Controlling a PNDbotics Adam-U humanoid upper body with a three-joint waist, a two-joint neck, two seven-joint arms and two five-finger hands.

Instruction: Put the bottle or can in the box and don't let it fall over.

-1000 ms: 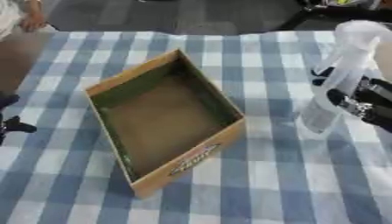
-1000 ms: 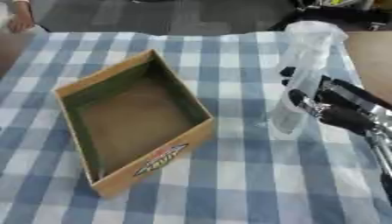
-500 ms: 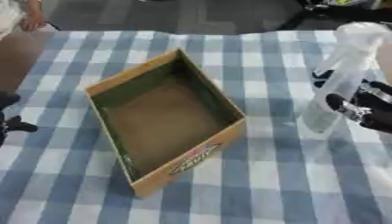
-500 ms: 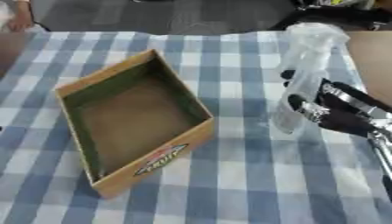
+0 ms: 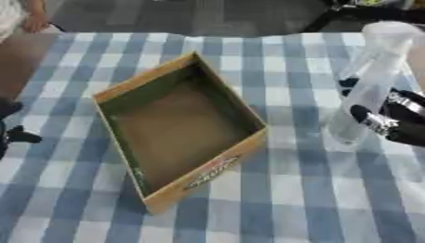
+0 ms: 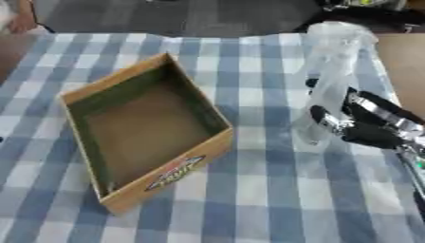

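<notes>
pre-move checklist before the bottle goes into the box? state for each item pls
1. Right hand curled round the clear spray bottle: ok.
2. Bottle upright: not ok, it tilts, top leaning away from the box.
3. Bottle base lifted off the checked tablecloth: cannot tell.
4. Cardboard box open and empty: ok.
5. Path from bottle to box free of things: ok.
6. Left hand away from the box, at the view's left edge: ok.

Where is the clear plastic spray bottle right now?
The clear plastic spray bottle stands tilted at the table's right side, held by the right hand, right of the open cardboard box.
</notes>
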